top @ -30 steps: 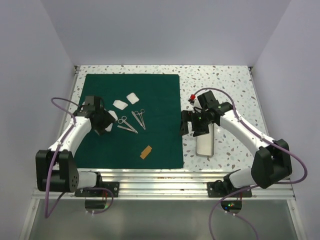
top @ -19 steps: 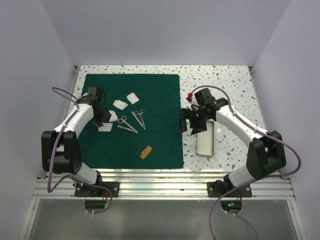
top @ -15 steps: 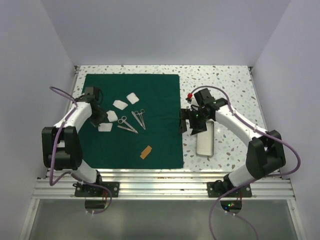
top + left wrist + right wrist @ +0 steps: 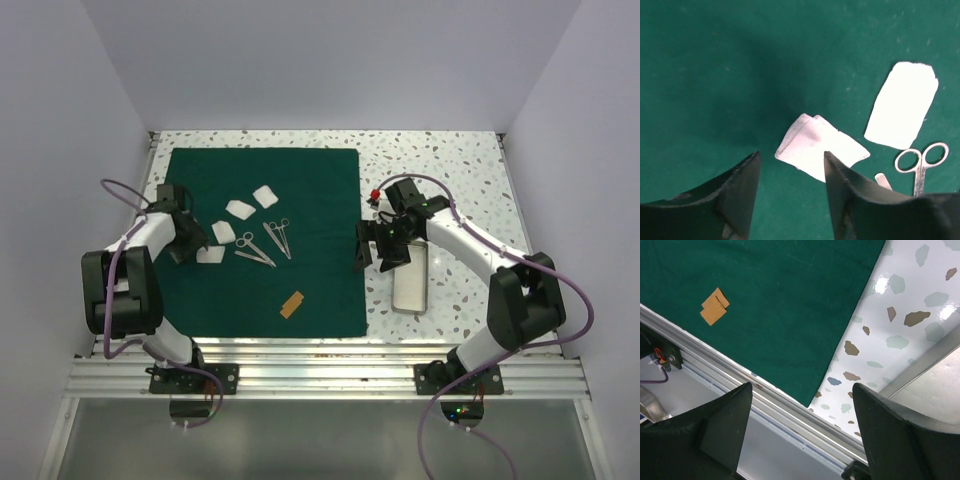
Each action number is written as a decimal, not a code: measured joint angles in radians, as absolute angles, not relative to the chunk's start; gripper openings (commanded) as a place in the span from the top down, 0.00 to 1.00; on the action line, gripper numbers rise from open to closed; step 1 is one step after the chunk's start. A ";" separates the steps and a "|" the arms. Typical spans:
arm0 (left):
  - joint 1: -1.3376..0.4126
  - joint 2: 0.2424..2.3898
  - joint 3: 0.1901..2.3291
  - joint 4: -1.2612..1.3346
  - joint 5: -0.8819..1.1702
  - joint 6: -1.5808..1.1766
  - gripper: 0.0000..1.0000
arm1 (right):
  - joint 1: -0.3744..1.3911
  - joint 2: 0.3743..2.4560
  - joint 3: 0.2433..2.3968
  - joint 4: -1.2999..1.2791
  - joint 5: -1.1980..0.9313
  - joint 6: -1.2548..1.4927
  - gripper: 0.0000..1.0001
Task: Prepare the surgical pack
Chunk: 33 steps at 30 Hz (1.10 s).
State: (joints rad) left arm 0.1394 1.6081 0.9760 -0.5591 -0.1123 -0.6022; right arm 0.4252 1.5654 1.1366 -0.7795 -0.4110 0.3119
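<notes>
Left end effector (image 4: 791, 159): jaws part-open, empty, above a folded white woven gauze square (image 4: 817, 145) at lower centre. Right end effector (image 4: 802, 387): wide, empty. Dark green matte fabric drape (image 4: 300, 190) lies flat, left half of top view. Slim silver metal tray (image 4: 410, 288) sits right of it on the speckled tabletop (image 4: 450, 160). Step looks like item layout. Next, probably: descend, pinch the limp gauze.

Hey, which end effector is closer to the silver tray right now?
Right. The right end effector hangs by the silver tray's far left corner. The left end effector is far off, over a gauze square near the green drape's left side.
</notes>
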 measured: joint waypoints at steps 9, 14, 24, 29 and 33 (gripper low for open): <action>0.144 1.612 0.928 -0.485 -0.020 -0.474 0.53 | 0.425 1.566 1.137 -0.769 -0.434 0.303 0.15; 0.144 1.632 0.921 -0.461 0.009 -0.432 0.57 | 0.425 1.566 1.137 -0.765 -0.439 0.300 0.15; 0.144 1.616 0.918 -0.463 -0.040 -0.408 0.54 | 0.425 1.566 1.127 -0.747 -0.442 0.297 0.15; 0.144 1.555 0.899 -0.469 -0.092 -0.407 0.54 | 0.425 1.566 1.119 -0.744 -0.446 0.297 0.15; 0.144 1.550 0.878 -0.456 -0.090 -0.405 0.56 | 0.425 1.566 1.119 -0.739 -0.451 0.297 0.16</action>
